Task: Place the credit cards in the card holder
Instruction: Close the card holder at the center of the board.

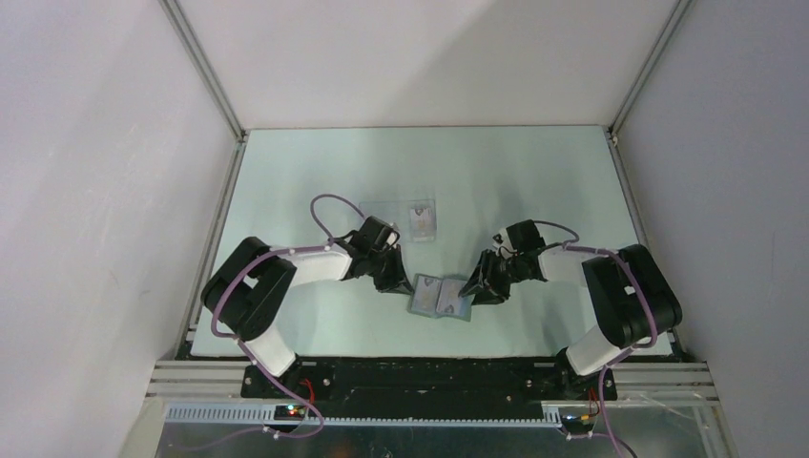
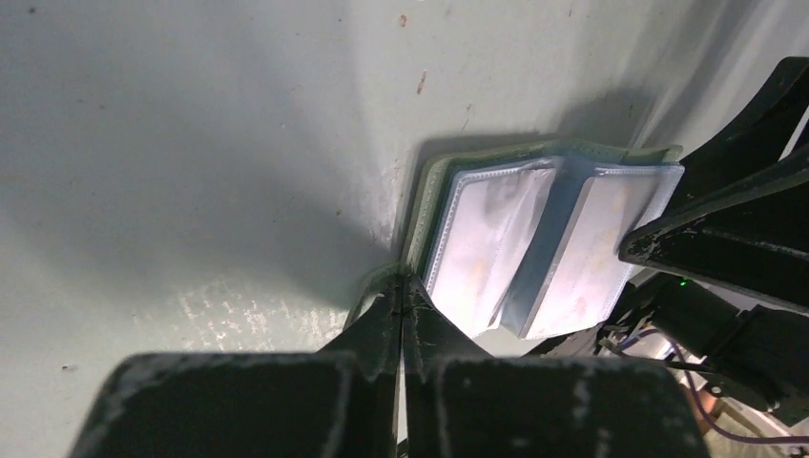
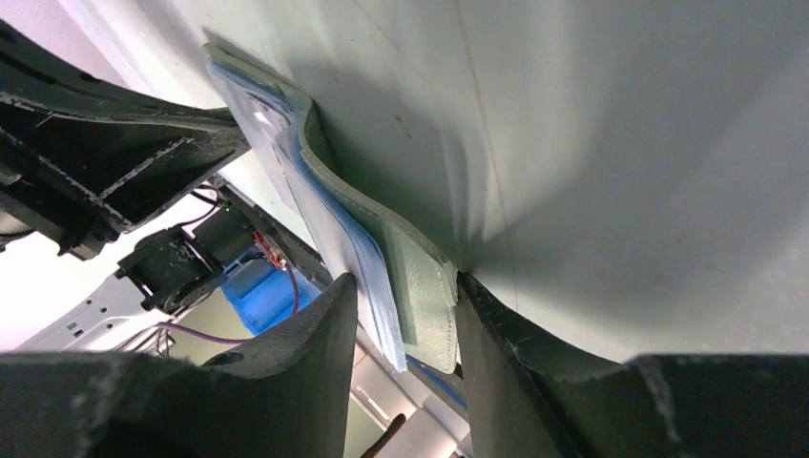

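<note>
The card holder (image 1: 439, 297) lies open near the table's front middle, grey cover down, its pale blue sleeves (image 2: 520, 239) facing up. Whether credit cards sit in those sleeves I cannot tell. My left gripper (image 1: 399, 283) is shut, and its tips (image 2: 403, 282) press against the holder's left corner, where the cover edge curls. My right gripper (image 1: 477, 289) is part open around the holder's right edge (image 3: 420, 277), cover and sleeves between its fingers (image 3: 405, 284), and that edge is bent up off the table. One pale credit card (image 1: 420, 221) lies farther back.
A clear plastic case (image 1: 391, 215) lies flat behind the left gripper, the pale card at its right end. Grey walls and metal rails enclose the table on three sides. Both arm bases stand at the near edge.
</note>
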You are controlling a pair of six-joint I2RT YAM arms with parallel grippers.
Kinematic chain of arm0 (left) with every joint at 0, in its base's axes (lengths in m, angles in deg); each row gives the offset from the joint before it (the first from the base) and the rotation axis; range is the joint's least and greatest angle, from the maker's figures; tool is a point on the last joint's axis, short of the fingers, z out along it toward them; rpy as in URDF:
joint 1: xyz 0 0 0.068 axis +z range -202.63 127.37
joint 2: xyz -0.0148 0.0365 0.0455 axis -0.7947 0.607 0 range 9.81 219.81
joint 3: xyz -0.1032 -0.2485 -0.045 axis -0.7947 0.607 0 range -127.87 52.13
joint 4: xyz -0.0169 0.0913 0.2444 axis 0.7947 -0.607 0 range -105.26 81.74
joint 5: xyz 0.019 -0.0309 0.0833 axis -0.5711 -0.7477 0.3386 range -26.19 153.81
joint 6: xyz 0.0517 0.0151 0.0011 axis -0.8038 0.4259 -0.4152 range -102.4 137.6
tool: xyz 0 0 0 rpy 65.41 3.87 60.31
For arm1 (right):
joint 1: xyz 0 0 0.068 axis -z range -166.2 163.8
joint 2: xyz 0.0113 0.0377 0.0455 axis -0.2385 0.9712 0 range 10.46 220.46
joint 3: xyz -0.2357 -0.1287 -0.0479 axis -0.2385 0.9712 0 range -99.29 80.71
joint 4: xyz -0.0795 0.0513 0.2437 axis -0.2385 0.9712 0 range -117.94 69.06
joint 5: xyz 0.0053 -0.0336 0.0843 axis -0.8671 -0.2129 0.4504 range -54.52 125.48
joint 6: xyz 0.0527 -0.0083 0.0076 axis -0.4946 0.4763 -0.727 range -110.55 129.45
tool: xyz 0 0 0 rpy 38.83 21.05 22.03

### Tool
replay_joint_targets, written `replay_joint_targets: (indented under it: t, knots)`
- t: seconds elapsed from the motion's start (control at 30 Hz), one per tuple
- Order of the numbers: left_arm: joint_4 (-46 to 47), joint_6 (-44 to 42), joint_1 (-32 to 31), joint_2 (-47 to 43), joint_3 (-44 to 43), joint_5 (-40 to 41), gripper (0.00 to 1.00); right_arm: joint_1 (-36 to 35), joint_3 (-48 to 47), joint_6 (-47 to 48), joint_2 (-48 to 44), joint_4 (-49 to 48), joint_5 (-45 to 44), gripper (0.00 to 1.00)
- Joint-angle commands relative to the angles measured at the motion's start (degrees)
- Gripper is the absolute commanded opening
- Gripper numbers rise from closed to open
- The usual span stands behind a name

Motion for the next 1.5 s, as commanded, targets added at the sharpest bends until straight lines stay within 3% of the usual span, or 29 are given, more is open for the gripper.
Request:
replay_joint_targets:
  t: [0.0, 0.33, 0.73, 0.93, 1.1, 1.23, 1.47]
  knots:
    - [4.94, 2.49, -1.06, 3.11, 2.92, 0.44, 0.00, -1.71, 0.07, -1.79, -1.59, -9.14, 3.02, 0.44]
    - [5.60, 4.15, -4.00, 3.73, 0.97, 1.12, 0.00, -3.01, -0.28, -5.36, -11.10, -11.21, 4.13, 0.45]
    - [5.26, 4.01, -4.74, 1.99, 0.80, 1.53, 0.01, -9.97, -5.89, -4.47, 2.16, -13.26, 1.79, 0.47]
    - [3.37, 3.04, -4.87, -0.11, -0.38, 1.87, 0.12, -11.85, -8.18, -3.15, 6.94, -11.22, -1.03, 0.47]
    - [1.09, 1.72, -4.83, -5.31, -1.37, 3.58, 0.31, -13.88, -12.43, 0.45, 9.00, -1.79, -6.58, 0.47]
    - [-0.41, 2.93, -4.01, -11.18, -1.13, 5.83, 0.45, -14.10, -12.98, 0.55, 8.16, -1.26, -6.15, 0.48]
    - [-0.49, 3.39, 0.34, -18.48, 1.67, 4.19, 0.52, -14.18, -14.42, 0.08, 4.39, 0.13, -5.07, 0.49]
